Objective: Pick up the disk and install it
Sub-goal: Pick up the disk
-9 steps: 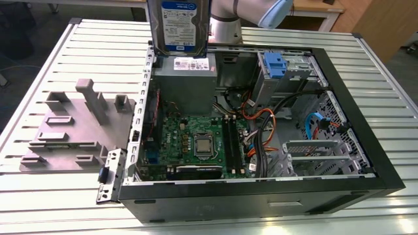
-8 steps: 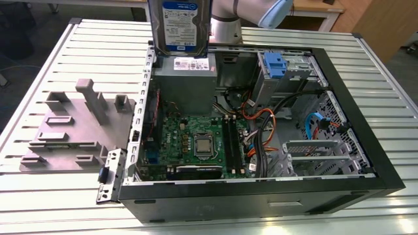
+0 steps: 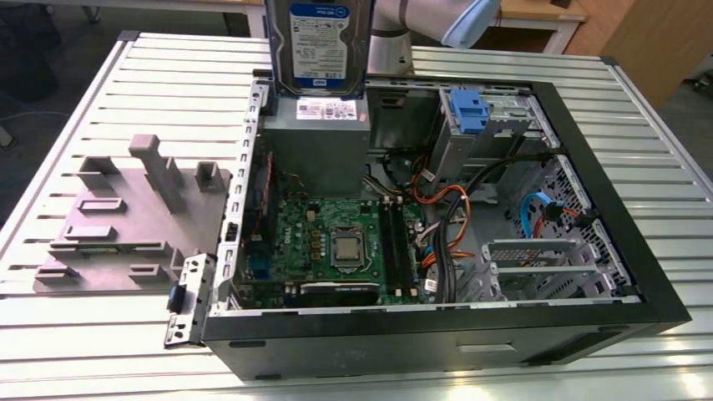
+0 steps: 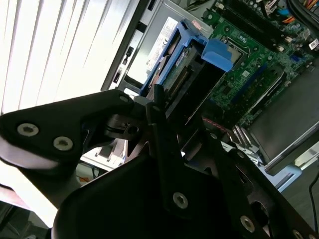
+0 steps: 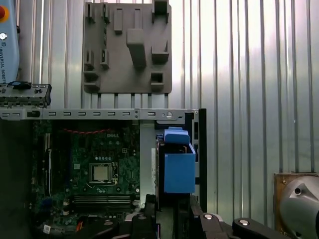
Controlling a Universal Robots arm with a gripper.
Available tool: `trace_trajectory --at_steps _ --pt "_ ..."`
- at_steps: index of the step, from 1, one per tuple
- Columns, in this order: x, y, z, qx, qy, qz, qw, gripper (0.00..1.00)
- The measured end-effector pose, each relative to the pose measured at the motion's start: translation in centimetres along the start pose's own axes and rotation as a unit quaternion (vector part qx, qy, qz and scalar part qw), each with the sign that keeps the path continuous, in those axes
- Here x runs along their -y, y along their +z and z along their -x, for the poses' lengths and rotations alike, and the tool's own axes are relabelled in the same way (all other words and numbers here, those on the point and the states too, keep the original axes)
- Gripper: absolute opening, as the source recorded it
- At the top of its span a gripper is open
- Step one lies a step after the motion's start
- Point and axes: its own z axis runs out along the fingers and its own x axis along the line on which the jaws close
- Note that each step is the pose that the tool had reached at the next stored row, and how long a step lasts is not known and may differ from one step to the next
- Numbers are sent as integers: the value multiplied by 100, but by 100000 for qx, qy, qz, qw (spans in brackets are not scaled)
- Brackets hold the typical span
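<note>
While the open computer case (image 3: 446,322) lies on the slatted surface (image 3: 112,351), motherboard (image 3: 334,242) bare and nearest me, the drive cage (image 3: 490,117) beyond it, toward the exterior view's right, has no drive seated in it that I can make out. Farthest back, the disk (image 3: 321,42) hangs upright in the air above the power-supply box (image 3: 317,142), pinched in the end effector (image 5: 172,208). Pick-up done, I judge; installing not yet.

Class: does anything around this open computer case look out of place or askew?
The silver-grey metal hard drive with blue plastic rails stands on end in the gripper above the grey power-supply box, not in any bay. A small metal bracket sits on the slatted table beside the case.
</note>
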Motion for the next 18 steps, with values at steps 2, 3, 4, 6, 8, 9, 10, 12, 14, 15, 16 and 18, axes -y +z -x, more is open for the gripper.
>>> trace_trajectory --at_steps 2,3,4,6,8,9,10,12,14,15,16,18 --pt "7 0 0 2 5 -2 100000 35" --pt "9 0 0 1 4 -1 100000 35" --pt "9 0 0 2 3 -3 100000 35" --pt "9 0 0 3 4 -3 100000 35" --pt "10 0 0 1 4 -3 100000 35" --pt "10 0 0 2 3 -2 100000 35" --pt "10 0 0 4 3 -3 100000 35" --pt "14 0 0 2 -6 -1 100000 35" --pt "28 -1 1 0 -1 0 100000 35" --pt "37 -1 1 3 1 0 100000 35" --pt "48 -2 1 -1 1 -5 100000 35" --pt "72 -2 1 0 5 -1 100000 35"
